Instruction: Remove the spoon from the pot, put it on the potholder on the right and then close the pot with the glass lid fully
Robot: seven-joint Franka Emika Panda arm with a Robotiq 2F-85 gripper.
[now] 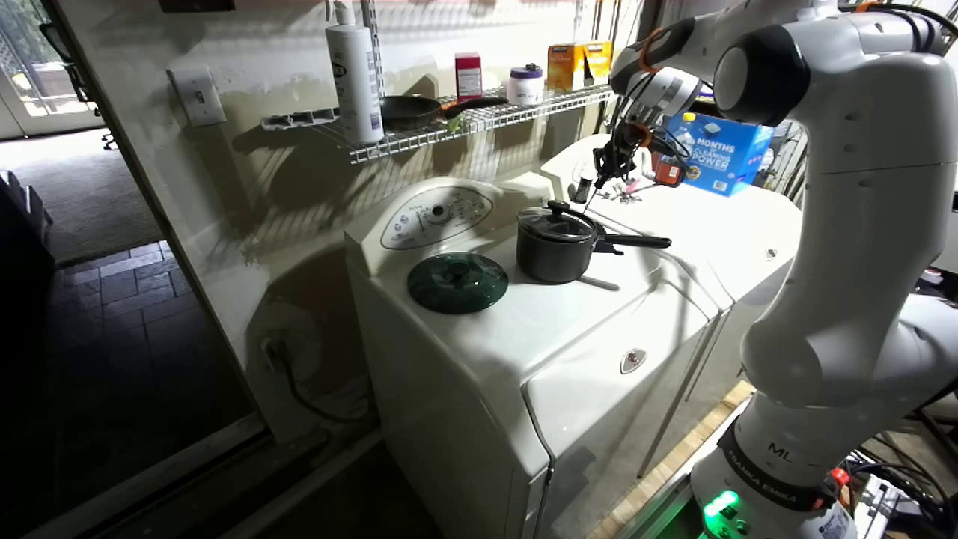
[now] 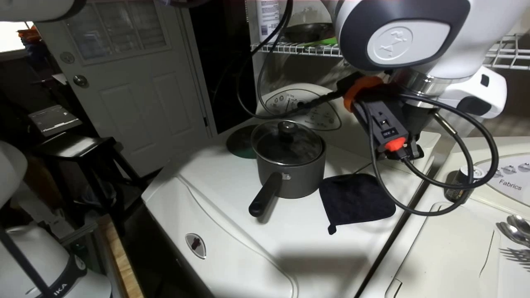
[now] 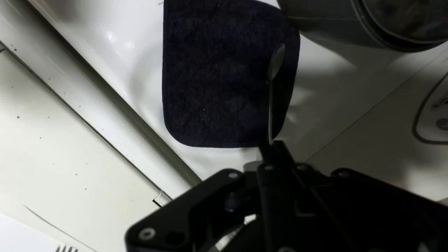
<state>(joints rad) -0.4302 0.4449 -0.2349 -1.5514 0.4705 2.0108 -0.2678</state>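
A: Which colours mark the pot [image 2: 304, 178] in an exterior view?
B: Pot, dark grey; handle [image 2: 266, 196], at 7 o'clock, black. Glass lid [image 2: 285, 147]: transparent, with a thin grey rim and a black knob [image 2: 287, 127].
A: And around it?
B: At 10 o'clock, a dark green disc [image 2: 240, 148]; at 4 o'clock, a navy-black potholder [image 2: 358, 198]; the machine's top [image 2: 227, 178], plain white.
A: The wrist view?
B: Potholder, faintly mottled. Spoon [image 3: 275, 69], dull silver-grey, seen against the potholder towards 3 o'clock. Fingers [image 3: 284, 155], solid black, at 5 o'clock from the potholder's middle. At 8 o'clock, a cream panel [image 3: 70, 157] with scattered dark specks.
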